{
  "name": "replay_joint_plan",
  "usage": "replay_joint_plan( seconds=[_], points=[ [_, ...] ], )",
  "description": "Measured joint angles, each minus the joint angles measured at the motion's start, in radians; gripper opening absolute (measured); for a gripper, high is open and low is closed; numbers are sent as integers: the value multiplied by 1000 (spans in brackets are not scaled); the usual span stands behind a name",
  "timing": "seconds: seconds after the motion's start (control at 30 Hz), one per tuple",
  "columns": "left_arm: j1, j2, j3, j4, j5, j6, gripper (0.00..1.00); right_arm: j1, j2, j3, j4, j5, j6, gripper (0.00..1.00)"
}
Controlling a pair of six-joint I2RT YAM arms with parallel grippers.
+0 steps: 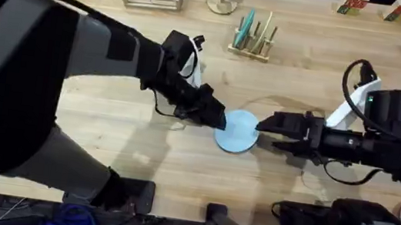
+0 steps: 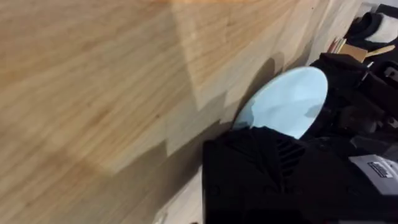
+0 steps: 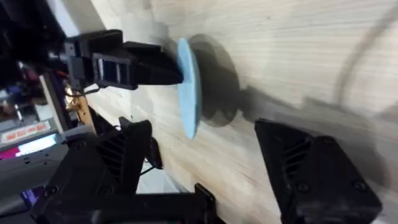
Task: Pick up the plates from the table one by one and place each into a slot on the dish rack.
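My left gripper (image 1: 215,118) fingers clamp the plate (image 1: 238,131) edge; right gripper (image 1: 266,129) fingers spread wide (not touching it). Thin rim grip: plate could slip onto the bench (image 1: 104,139).

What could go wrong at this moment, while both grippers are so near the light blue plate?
1. The left gripper grips the plate only at its rim, so it may slip out.
2. The open right gripper is close at the opposite edge; the two could collide.
3. The dish rack already holds a plate, limiting free slots.
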Motion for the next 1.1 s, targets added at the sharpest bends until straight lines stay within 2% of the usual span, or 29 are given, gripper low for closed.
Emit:
replay_joint_plan(
  seconds=[0.17,0.6,0.8,0.93,1.1],
  points=[
    [0,0,0,0,0,0,42,65,21,0,73,1,56,994],
    [0,0,0,0,0,0,42,238,207,-1,348,13,247,993],
    [0,0,0,0,0,0,42,265,228,-1,383,35,307,967],
    [0,0,0,0,0,4,42,273,239,-1,391,43,320,856],
    [0,0,0,1,0,8,42,285,254,-2,391,42,327,613]
  ],
)
